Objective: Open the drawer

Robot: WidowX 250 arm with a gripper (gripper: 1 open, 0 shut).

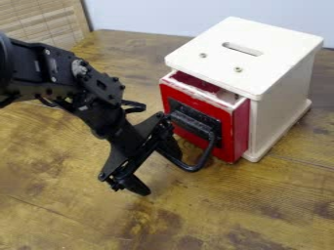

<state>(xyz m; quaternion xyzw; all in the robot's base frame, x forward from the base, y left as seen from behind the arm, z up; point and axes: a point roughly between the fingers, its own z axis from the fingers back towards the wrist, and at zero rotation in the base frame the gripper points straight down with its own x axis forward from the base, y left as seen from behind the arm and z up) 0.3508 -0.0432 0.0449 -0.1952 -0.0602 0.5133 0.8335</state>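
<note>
The jaws are set wide apart, with one finger near the left end of the drawer's black loop handle (196, 140), but whether that finger is touching it or merely beside it cannot be told from this view. The gripper (162, 137) is seen at the lower left of the drawer front, with its black fingers pointed toward the box.

One red drawer (201, 115) is seen, and it is pulled slightly out of the front of one white box (259, 73), so that a narrow strip of its top edge is shown beneath the box's lid. One handle is fixed to the drawer front; it hangs down and forward, close to the tabletop. On the top of the box, one slot (241, 47) and two small dark dots (237, 68) are counted.

One black robot arm (72, 83) is present. It enters from the left edge, is bent at a bulky joint above the table, and is stretched down and to the right toward the drawer. A second black part of the tool (124, 180) is angled down to the lower left, almost touching the surface.

Everything is set on one worn wooden table (248, 210). One slatted wooden panel (39, 20) is visible at the upper left corner.
</note>
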